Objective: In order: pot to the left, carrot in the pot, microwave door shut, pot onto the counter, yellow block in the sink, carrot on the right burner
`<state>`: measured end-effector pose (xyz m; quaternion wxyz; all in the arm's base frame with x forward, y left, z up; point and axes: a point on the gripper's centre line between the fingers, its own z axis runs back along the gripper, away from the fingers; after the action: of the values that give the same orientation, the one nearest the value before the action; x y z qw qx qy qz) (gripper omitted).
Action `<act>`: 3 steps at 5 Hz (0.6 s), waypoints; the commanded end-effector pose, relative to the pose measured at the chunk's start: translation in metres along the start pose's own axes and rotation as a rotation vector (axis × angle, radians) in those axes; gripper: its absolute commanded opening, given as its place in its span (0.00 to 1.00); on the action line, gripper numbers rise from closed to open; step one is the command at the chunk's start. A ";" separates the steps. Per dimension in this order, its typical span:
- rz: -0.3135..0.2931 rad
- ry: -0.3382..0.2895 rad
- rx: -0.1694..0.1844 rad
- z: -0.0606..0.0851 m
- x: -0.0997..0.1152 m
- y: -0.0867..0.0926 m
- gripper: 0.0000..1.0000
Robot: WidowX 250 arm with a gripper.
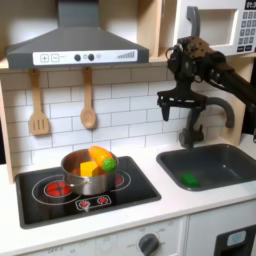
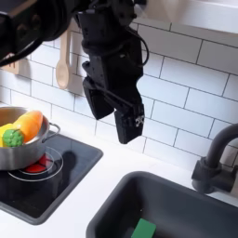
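Note:
The steel pot (image 1: 75, 183) (image 2: 13, 153) stands on the black cooktop (image 1: 40, 205) near its right burner. Inside lie the carrot (image 1: 99, 155) (image 2: 30, 125), green tip to the first exterior view's right, and the yellow block (image 1: 87, 169). My gripper (image 1: 178, 112) (image 2: 110, 113) hangs open and empty above the cream counter (image 1: 165, 205) (image 2: 98, 195), between the pot and the sink (image 1: 232, 178) (image 2: 181, 200). The microwave door (image 1: 215, 25), with its grey bar handle, is at the first exterior view's upper right. Whether it is fully shut I cannot tell.
A flat green piece (image 1: 190, 180) (image 2: 141, 229) lies in the sink. The dark faucet (image 1: 218, 112) (image 2: 214, 165) rises behind the basin. A wooden spatula (image 1: 38, 105) and spoon (image 1: 88, 100) (image 2: 63, 56) hang on the tiled wall under the range hood (image 1: 75, 45).

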<state>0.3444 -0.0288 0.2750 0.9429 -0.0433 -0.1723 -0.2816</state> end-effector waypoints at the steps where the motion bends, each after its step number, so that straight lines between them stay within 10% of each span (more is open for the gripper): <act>1: -0.005 -0.011 0.001 -0.004 0.011 0.009 1.00; 3: 0.000 -0.020 0.006 -0.007 0.019 0.015 1.00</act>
<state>0.3695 -0.0261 0.2756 0.9414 -0.0428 -0.1823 -0.2807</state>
